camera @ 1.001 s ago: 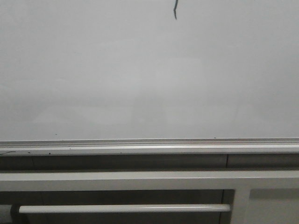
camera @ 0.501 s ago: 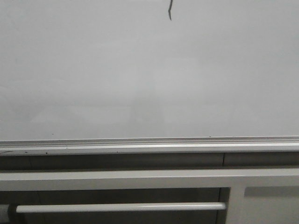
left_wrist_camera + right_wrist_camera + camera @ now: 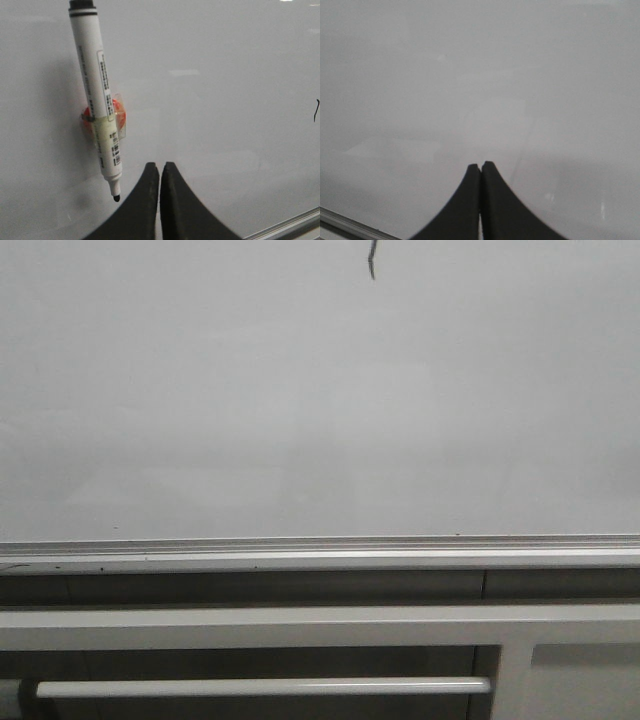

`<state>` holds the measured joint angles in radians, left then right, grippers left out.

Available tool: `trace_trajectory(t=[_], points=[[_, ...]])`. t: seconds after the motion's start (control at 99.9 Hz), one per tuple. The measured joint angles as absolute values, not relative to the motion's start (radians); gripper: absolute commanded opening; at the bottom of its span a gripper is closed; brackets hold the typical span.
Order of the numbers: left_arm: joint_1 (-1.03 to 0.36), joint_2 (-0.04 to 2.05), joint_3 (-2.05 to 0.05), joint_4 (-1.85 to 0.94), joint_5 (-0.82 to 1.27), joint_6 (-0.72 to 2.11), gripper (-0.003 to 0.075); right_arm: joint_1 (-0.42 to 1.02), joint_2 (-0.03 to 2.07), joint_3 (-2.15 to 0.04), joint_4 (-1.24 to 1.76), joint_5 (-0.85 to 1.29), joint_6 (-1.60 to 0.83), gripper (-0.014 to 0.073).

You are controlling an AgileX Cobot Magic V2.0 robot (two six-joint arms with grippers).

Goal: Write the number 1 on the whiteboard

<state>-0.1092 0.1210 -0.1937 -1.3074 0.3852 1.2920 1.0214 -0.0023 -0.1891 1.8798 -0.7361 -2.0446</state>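
Note:
The whiteboard (image 3: 300,420) fills most of the front view, pale grey and glossy. A short dark stroke, the number 1 (image 3: 372,260), sits at its top edge of view; in the left wrist view the number 1 (image 3: 316,111) shows far off to one side. A white marker (image 3: 97,100) with a black tip hangs uncapped on an orange holder (image 3: 117,112) stuck to the whiteboard (image 3: 225,75). My left gripper (image 3: 160,165) is shut and empty, beside the marker's tip, not touching it. My right gripper (image 3: 480,165) is shut and empty before the bare whiteboard (image 3: 470,75).
A silver metal rail (image 3: 320,548) runs along the board's lower edge, with small dark specks on it. Below are a white frame panel (image 3: 300,625) and a white horizontal bar (image 3: 260,687). The rail also shows in a corner of the left wrist view (image 3: 290,225).
The front view shifted slightly: the stroke and the frame below drifted left, then back right. Nothing on the board itself changed.

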Motion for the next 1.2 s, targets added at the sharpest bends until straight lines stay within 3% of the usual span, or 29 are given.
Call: trace_trajectory(t=[1.201], points=[[-0.109, 0.121, -0.191, -1.307, 0.402, 1.292, -0.0020, 1.021, -0.002, -0.189, 1.880, -0.735, -2.041, -0.0064]])
